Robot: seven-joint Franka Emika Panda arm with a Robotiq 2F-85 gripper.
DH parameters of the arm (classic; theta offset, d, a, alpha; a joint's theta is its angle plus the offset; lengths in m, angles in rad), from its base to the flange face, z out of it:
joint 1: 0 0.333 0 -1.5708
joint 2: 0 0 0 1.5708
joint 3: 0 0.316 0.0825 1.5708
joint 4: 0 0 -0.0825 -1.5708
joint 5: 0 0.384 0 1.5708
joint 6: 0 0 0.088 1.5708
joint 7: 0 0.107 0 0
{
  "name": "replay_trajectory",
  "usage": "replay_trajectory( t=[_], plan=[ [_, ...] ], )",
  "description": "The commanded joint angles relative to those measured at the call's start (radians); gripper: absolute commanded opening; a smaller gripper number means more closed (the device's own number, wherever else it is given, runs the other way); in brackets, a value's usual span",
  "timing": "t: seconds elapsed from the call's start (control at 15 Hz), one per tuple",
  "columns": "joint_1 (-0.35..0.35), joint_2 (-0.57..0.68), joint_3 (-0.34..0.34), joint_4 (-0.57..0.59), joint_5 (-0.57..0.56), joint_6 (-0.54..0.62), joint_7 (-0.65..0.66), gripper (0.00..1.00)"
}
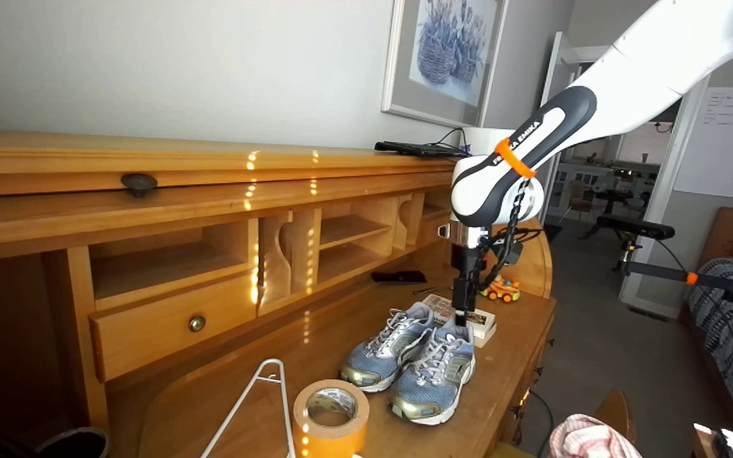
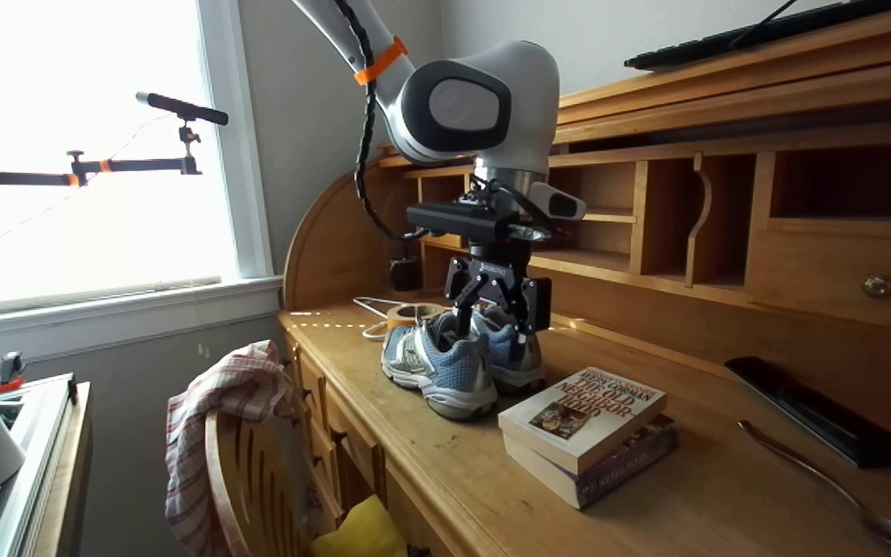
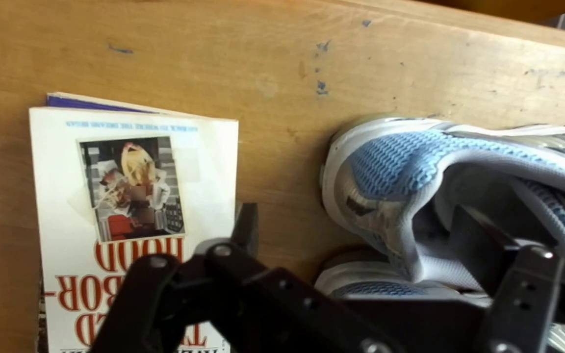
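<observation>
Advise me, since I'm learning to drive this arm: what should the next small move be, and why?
I'd probably bring the fingers gently together. They stand open, one apparently inside a blue shoe, the other beyond its heel, so closing should pinch the heel wall.

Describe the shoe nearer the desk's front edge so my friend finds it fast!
Find the big wooden desk, then the two stacked books on it. Near them stand twin blue-and-silver sneakers, heels toward the books. Yours is the shoe farther from the cubbyholes, with one of the robot's fingers in its opening.
</observation>
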Motion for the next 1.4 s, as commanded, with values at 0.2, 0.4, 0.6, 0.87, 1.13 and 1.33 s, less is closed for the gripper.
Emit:
replay_trajectory(
  t=[0.2,0.4,0.6,0.87,1.13,1.33],
  plan=[
    [-0.002,0.048,0.020,0.003,0.012,0.061,0.011,0.58],
    [0.000,0.058,0.027,-0.006,0.018,0.101,0.034,0.35],
    [0.005,0.062,0.036,-0.010,0.001,0.072,0.027,0.13],
    [0.017,0.061,0.031,-0.022,-0.038,0.076,0.010,0.03],
    [0.041,0.049,0.015,-0.033,-0.118,0.088,0.017,0.04],
    [0.065,0.033,0.000,-0.048,-0.200,0.092,0.031,0.04]
  ],
)
